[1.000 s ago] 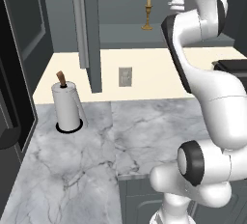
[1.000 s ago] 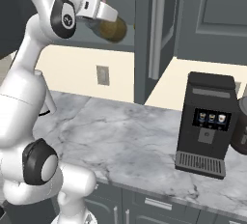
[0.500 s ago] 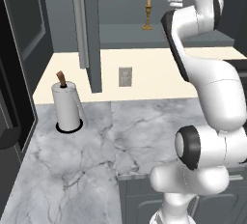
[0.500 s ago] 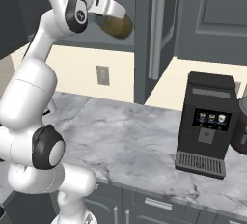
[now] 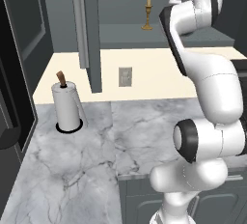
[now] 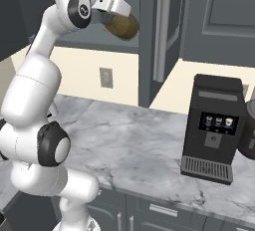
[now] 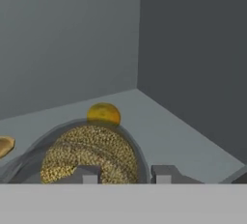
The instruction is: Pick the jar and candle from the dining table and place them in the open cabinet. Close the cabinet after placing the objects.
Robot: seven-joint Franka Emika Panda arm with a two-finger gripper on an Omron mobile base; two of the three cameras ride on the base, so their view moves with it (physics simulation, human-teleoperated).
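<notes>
The near part of the scene is the grey-white marble-veined counter top, seen from both base views. On it, in the left base view at about 9 o'clock, stands a white paper towel roll on a black round base. In the right base view a black coffee machine with a small lit screen stands on the same top at about 3 o'clock.

Above the counter the white arm reaches up to the dark grey-blue wall cabinet, whose tall panelled door hangs open. The two-finger gripper is clenched on the clear glass jar with olive-brown filling, which it holds tilted in the air at the cabinet opening, at about 12 o'clock in the right base view. In the hand view the jar lies between the dark fingertips, above the plain inner shelf.

Farther in, the thin pale-yellow candle on a golden brass holder stands upright on the shelf. In the hand view its golden round base shows at the left edge.
</notes>
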